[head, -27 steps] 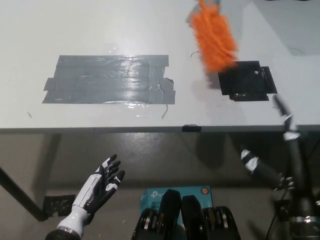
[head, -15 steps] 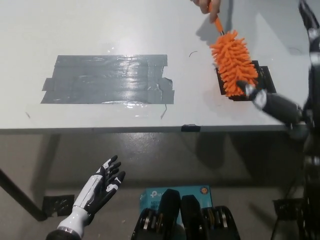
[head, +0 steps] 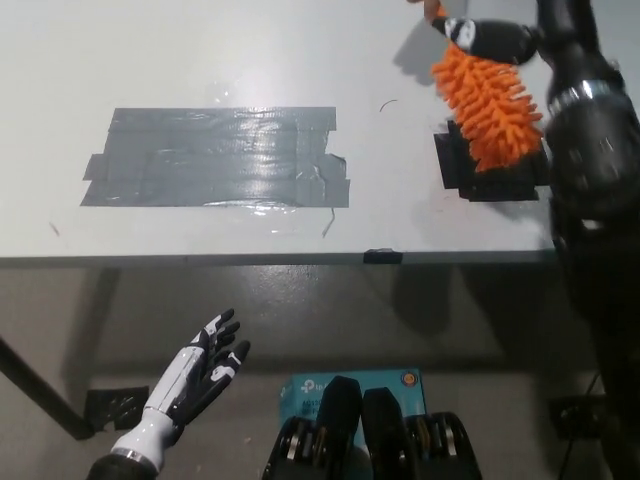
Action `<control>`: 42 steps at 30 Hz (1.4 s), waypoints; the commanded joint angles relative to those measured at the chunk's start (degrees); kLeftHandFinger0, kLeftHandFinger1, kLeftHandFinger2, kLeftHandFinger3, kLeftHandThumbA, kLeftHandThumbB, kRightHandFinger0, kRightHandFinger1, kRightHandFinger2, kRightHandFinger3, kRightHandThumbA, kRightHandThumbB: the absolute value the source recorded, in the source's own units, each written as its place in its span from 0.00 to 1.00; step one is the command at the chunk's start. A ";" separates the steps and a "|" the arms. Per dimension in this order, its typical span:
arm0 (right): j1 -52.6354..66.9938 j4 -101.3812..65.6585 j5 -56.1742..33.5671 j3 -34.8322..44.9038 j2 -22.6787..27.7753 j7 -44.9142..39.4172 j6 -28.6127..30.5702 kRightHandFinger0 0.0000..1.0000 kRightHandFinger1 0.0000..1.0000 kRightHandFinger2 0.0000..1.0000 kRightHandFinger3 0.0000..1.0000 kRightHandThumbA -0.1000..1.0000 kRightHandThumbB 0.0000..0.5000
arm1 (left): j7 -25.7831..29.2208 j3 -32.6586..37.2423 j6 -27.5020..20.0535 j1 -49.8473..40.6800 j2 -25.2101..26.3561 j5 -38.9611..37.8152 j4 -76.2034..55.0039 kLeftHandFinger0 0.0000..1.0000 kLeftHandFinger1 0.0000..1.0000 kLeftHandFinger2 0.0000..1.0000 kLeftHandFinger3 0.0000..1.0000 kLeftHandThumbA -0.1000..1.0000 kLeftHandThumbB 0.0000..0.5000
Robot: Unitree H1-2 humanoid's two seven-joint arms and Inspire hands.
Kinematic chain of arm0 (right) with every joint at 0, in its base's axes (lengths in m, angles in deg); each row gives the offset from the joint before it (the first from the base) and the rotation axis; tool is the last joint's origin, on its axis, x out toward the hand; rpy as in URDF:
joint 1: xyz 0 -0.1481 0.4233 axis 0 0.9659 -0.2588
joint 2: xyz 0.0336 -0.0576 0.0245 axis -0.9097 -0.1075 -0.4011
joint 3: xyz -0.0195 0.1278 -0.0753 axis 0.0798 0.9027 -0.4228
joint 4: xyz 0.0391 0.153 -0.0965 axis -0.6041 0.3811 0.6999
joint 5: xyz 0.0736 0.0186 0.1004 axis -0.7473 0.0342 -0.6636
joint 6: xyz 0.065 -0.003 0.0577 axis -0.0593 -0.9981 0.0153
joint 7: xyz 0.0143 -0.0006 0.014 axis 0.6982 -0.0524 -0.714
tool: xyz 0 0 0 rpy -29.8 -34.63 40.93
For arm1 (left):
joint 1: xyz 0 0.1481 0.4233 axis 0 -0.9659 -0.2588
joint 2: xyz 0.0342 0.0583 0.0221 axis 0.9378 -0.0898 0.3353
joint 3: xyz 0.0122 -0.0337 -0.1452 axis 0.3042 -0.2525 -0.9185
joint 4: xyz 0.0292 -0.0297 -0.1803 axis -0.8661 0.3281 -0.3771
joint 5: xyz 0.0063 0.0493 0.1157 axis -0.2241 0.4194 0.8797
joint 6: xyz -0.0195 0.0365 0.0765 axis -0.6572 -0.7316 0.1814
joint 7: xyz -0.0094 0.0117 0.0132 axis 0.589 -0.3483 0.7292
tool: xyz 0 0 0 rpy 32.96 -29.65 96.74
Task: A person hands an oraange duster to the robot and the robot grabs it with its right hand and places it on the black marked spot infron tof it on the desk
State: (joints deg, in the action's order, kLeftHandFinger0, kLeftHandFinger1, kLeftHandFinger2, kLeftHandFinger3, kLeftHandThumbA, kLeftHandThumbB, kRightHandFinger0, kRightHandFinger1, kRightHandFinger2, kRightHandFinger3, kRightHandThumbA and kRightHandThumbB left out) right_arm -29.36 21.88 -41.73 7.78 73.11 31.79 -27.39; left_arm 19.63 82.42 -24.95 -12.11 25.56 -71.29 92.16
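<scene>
Right hand reaching across the orange duster at the handle end, near the desk's far right edge; can't tell if it's closed yet. Person's hand on the handle. Duster hangs over the black mark. Close firmly on the handle before lowering. Left hand idle, spread, below the near edge.

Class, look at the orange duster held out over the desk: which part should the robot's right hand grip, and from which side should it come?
Grip the thin handle at the top of the orange duster, not the fluffy head. The head hangs tilted over the black marked spot, soft and bulky, so the stem above it gives a firmer hold. Come from the right, where the right robot hand already reaches. The left robot hand rests open below the desk.
</scene>
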 commanded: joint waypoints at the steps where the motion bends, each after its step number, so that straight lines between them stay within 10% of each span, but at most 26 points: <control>1: -7.79 11.52 2.18 -0.42 1.10 1.43 -2.38 1.00 1.00 1.00 1.00 0.91 0.69 | -0.73 0.38 -0.55 1.19 1.06 1.49 -1.88 1.00 1.00 1.00 1.00 0.74 0.41; 21: -13.51 43.55 -2.04 -0.72 2.24 2.76 -2.21 1.00 1.00 1.00 1.00 0.94 0.74 | -1.44 0.23 -0.40 2.00 1.21 1.95 -1.75 1.00 1.00 1.00 1.00 0.74 0.44; 28: -12.48 49.58 -5.92 0.67 1.50 -1.95 -2.38 1.00 1.00 1.00 1.00 0.73 0.75 | -1.58 0.37 -0.33 2.07 1.29 2.27 -1.72 1.00 1.00 1.00 1.00 0.74 0.44; 29: -12.46 49.96 -5.79 0.19 1.66 -2.76 -2.38 0.88 1.00 1.00 1.00 0.68 0.75 | -1.57 0.35 -0.41 2.17 1.30 2.27 -1.68 1.00 1.00 1.00 1.00 0.74 0.44; 32: -12.59 50.90 -3.63 -4.07 2.58 -6.00 -1.98 0.07 0.18 0.39 0.99 0.33 0.61 | -1.56 0.35 -0.23 2.49 1.40 2.44 -1.88 1.00 1.00 1.00 1.00 0.73 0.43; 33: -12.35 50.80 -3.00 -5.22 2.80 -5.88 -1.44 0.49 0.76 0.83 0.93 0.07 0.52 | -1.62 0.41 0.02 2.78 1.43 2.54 -1.92 1.00 1.00 1.00 1.00 0.74 0.44; 34: -11.98 50.41 -2.38 -5.96 2.85 -4.85 -0.99 0.67 0.96 0.96 0.88 0.01 0.50 | -1.69 0.45 0.01 2.96 1.44 2.55 -1.85 1.00 1.00 1.00 1.00 0.74 0.44; 35: -11.34 49.59 -1.76 -6.96 2.86 -3.17 -0.73 0.66 0.86 0.89 1.00 0.00 0.44 | -1.88 0.50 0.07 3.19 1.42 2.43 -1.75 1.00 1.00 1.00 1.00 0.75 0.43; 38: -9.86 47.33 -2.61 -6.77 2.77 -0.99 -0.68 0.09 0.29 0.46 1.00 0.00 0.30 | -1.76 0.45 0.13 3.04 1.34 2.43 -1.79 1.00 1.00 1.00 1.00 0.74 0.43; 40: -9.51 46.47 -3.63 -5.92 2.81 0.17 -0.18 0.03 0.33 0.53 1.00 0.00 0.29 | -1.59 0.50 -0.28 3.08 1.40 2.70 -1.51 1.00 1.00 1.00 1.00 0.74 0.45; 41: -9.30 45.71 -3.73 -5.83 2.94 0.82 0.10 0.31 0.68 0.78 1.00 0.00 0.29 | -1.56 0.55 -0.63 3.17 1.46 2.81 -1.22 1.00 1.00 1.00 1.00 0.74 0.43; 42: -9.14 45.03 -3.49 -6.00 3.11 1.12 0.27 0.44 0.78 0.83 1.00 0.00 0.29 | -1.58 0.58 -1.01 3.22 1.48 2.80 -0.95 1.00 1.00 1.00 1.00 0.74 0.41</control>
State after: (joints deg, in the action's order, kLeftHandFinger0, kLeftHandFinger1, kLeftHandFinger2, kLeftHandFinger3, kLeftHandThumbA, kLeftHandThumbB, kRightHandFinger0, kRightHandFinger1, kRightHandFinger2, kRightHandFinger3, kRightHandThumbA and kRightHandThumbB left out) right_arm -37.63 70.61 -45.05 1.85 74.92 30.29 -28.94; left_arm 18.99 82.68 -24.76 -9.98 26.07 -69.11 91.78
